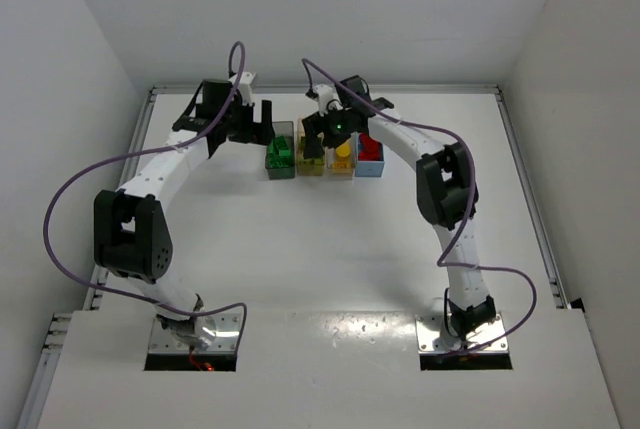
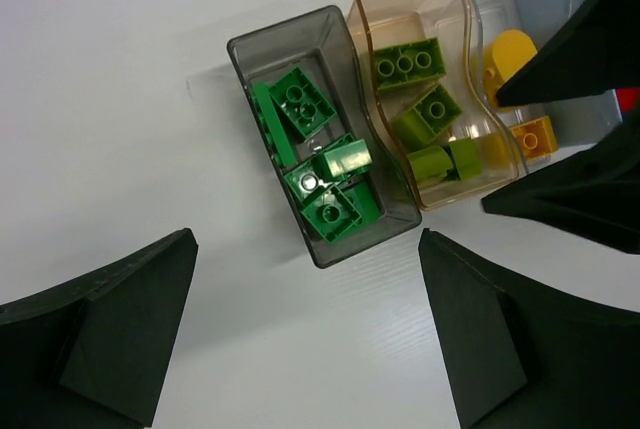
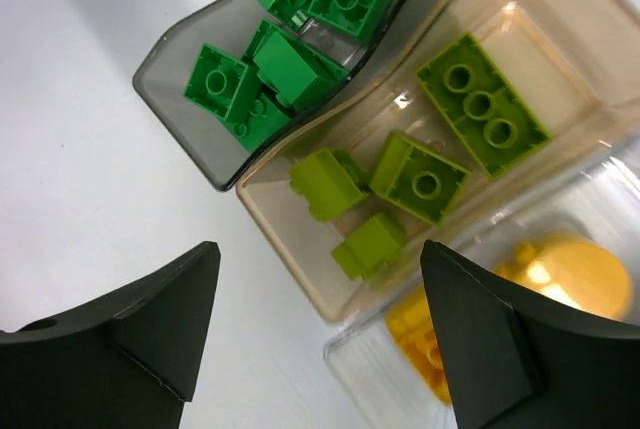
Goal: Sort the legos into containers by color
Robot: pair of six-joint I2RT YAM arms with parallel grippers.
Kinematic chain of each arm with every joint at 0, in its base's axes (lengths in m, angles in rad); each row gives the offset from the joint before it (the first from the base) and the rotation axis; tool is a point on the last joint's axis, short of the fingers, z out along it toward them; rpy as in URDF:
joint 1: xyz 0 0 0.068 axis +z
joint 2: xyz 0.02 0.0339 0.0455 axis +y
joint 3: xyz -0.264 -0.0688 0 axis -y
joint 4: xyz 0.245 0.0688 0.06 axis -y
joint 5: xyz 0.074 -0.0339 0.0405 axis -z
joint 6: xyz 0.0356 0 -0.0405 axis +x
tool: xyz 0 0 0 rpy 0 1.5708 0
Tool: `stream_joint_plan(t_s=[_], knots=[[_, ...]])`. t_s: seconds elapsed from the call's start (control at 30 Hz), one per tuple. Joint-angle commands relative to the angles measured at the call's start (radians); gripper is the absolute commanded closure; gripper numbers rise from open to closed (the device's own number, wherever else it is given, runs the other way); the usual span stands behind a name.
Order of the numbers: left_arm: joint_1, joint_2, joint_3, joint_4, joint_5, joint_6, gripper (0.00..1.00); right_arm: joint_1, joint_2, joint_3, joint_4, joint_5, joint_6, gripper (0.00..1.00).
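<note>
Four bins stand in a row at the back of the table. The dark grey bin [image 1: 281,171] holds dark green legos [image 2: 320,184]. The tan bin [image 2: 370,9] holds lime green legos [image 3: 420,174]. The clear bin [image 3: 390,369] holds yellow legos [image 2: 510,59]. The blue bin [image 1: 371,169] holds red legos [image 1: 368,146]. My left gripper [image 1: 262,124] hovers open and empty just left of the grey bin. My right gripper [image 1: 322,139] hovers open and empty above the tan and clear bins, partly hiding them from the top camera.
The white table [image 1: 320,249] is walled by white panels on three sides. Purple cables [image 1: 75,189] loop from both arms. The arm bases [image 1: 195,334] sit at the near edge.
</note>
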Motion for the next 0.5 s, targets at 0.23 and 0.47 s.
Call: stream_joint_plan(t_s=[0.23,0.47], knots=[[0.002,-0.132,-0.182,0.045,-0.074,-0.041,0.00,-0.216,-0.530,-0.299,0.037,0.083,-0.020,0.17],[0.044,-0.164,-0.290,0.056,-0.166,-0.050,0.00,-0.480,-0.758,-0.696,0.059,0.051,-0.085,0.17]])
